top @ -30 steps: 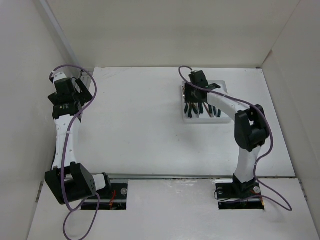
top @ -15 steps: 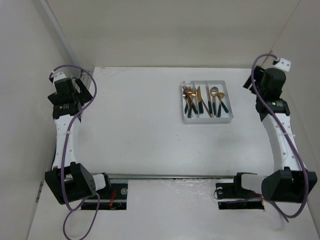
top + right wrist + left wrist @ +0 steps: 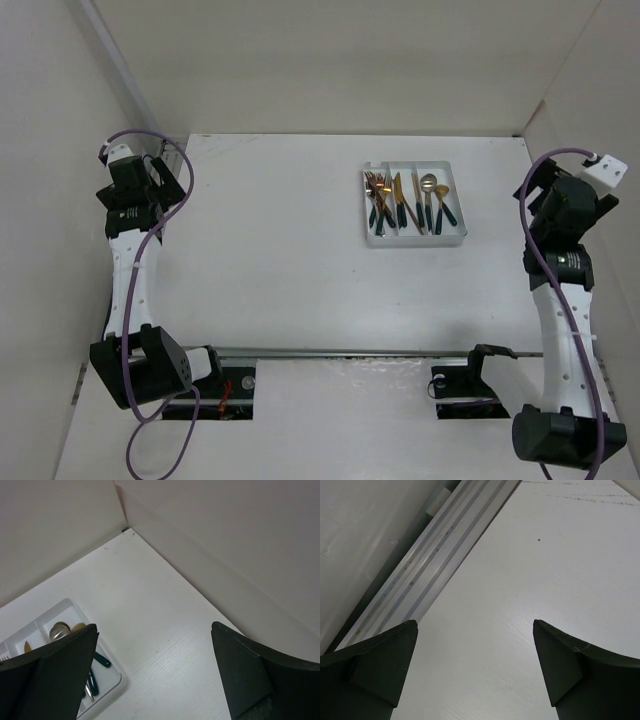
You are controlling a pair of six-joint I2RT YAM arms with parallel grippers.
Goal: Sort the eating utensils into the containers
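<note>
Top view: the eating utensils (image 3: 401,203) all lie in the white tray (image 3: 412,242), toward 1 o'clock on the bench (image 3: 280,260). They are split among its three long containers, and none shows loose elsewhere. By that, the sorting looks finished and the step in hand reads as standing off. The next move probably calls only for keeping both arms away from the tray. The left arm (image 3: 125,270) rises along the 9 o'clock edge with its wrist near the far corner. The right arm (image 3: 560,300) stands at the 3 o'clock edge, wrist bent back toward the tray.

Left wrist view: the left end effector (image 3: 475,622) is spread wide and holds nothing. Below it are bare bench and a metal rail (image 3: 420,575) running toward 1 o'clock.

Right wrist view: the right end effector (image 3: 154,625) is likewise spread and unloaded, well apart from the tray. The tray's corner sits at 8 o'clock, spoon bowls (image 3: 62,628) showing.
</note>
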